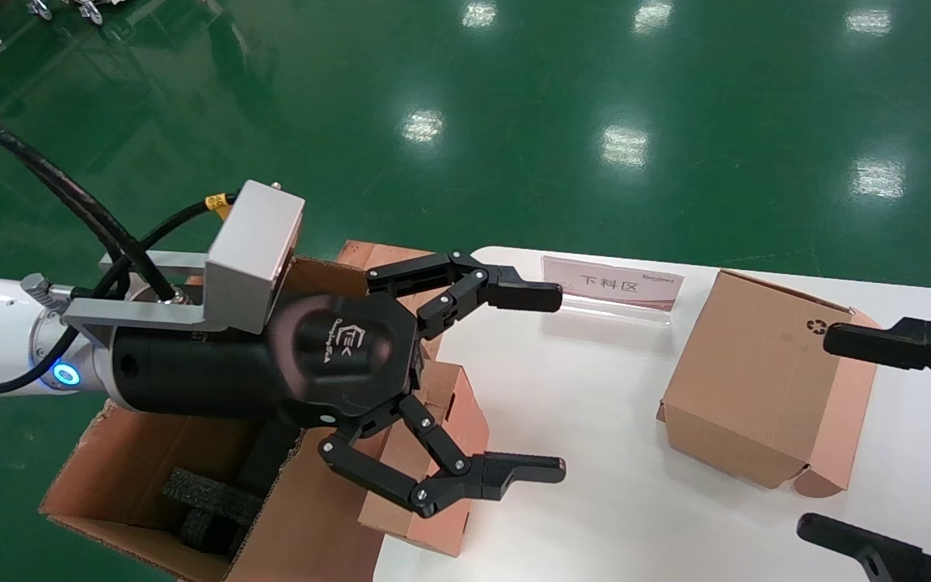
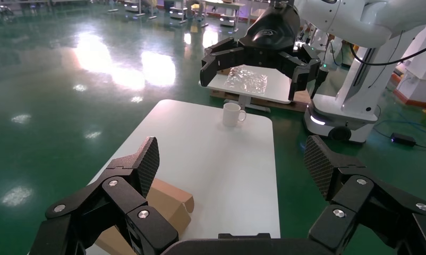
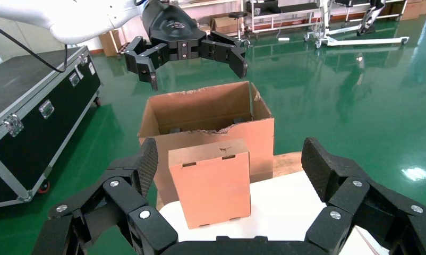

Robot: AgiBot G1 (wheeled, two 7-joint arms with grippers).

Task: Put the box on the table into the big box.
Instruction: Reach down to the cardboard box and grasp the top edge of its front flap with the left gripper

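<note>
Left gripper (image 1: 534,384) hangs spread wide above the box (image 1: 425,461), which stands on the tabletop's (image 1: 595,420) left edge against the big box (image 1: 150,477). It looks light and crushable; pinch its flat sides gently. Right gripper (image 1: 853,436) waits spread at right.

- Left pincer (image 1: 534,380) hangs spread wide over the desk's (image 1: 595,420) left edge, with nothing between its fingers.
- The box (image 1: 425,453) stands right under it on that edge, tight against the big box (image 1: 134,477), so there's no gap on that side.
- Bare desk between the box and the recycling-symbol box (image 1: 764,380) leaves a wide lane.
- A sign stand (image 1: 612,283) blocks the far edge.
- Right pincer (image 1: 853,436) is open, clear of the recycling-symbol box's right end.
</note>
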